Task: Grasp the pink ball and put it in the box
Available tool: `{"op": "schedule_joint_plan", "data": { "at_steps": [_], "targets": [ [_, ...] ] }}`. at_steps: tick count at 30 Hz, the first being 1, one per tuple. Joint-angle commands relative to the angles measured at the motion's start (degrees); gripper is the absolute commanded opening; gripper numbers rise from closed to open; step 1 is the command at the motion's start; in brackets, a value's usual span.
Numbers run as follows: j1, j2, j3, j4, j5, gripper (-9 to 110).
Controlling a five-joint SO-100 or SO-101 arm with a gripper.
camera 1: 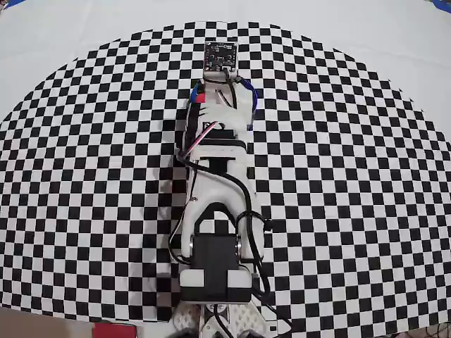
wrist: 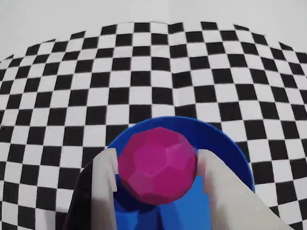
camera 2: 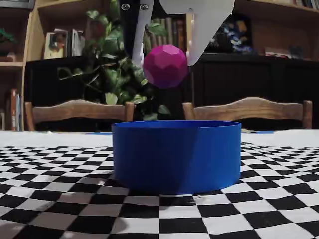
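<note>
Holding the pink ball (camera 2: pixel 165 65) clamped between its 2 white fingers (camera 2: pixel 205 30), the gripper (wrist: pixel 157 167) hung in the upper middle of the fixed view, directly above the box (camera 2: pixel 176 155), with clear air between the ball and the blue rim. In the wrist view the ball filled the lower centre of the frame, a finger pressed against each side, and the blue wall and floor of the box showed behind and beneath it. From overhead the arm (camera 1: pixel 215 190) ran up the middle of the frame and hid both ball and box. The checkered cloth (camera 1: pixel 352 176) covered the bench. By my judgement the grasp and the carry were done; what remained was to lower a little, or simply part the fingers, so the ball dropped inside.
</note>
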Motion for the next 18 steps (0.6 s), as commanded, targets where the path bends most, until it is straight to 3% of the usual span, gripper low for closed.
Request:
{"op": "schedule_joint_plan", "data": {
  "at_steps": [1,18],
  "targets": [
    [1.1,1.3,-0.3,-0.6,-0.4,0],
    [1.8,-2.7,-0.9,-1.1,-0.4,0]
  ]
}}
